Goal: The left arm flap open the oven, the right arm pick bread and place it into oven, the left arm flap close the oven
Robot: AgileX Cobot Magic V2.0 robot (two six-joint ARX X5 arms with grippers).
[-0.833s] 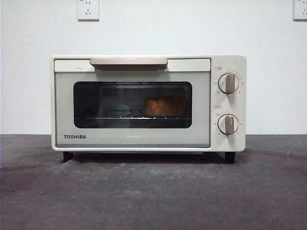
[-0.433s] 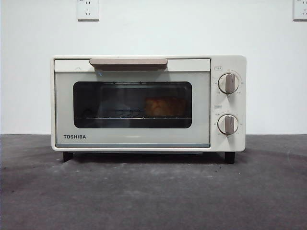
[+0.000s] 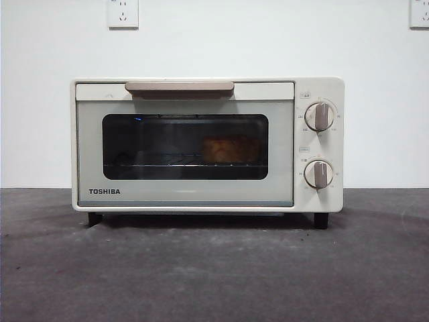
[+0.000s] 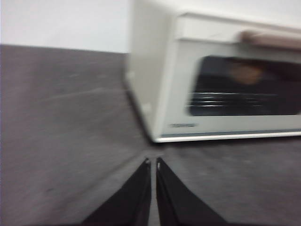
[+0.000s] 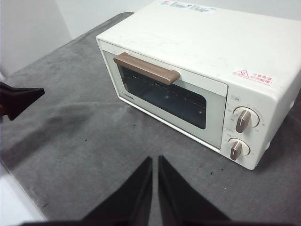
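The cream-white Toshiba oven stands on the grey table with its door shut and its tan-pink handle up. The orange-golden bread lies on the rack inside, behind the dark window, right of middle. It also shows dimly through the glass in the left wrist view. My left gripper is shut and empty, low over the table off the oven's left front corner. My right gripper is shut and empty, raised in front of the oven. Neither gripper shows in the front view.
Two round knobs sit on the oven's right panel. A white wall with sockets stands behind. The left gripper's dark tip shows at the edge of the right wrist view. The table edge lies near there.
In the front view, nothing has moved. The oven stays shut with the bread inside.
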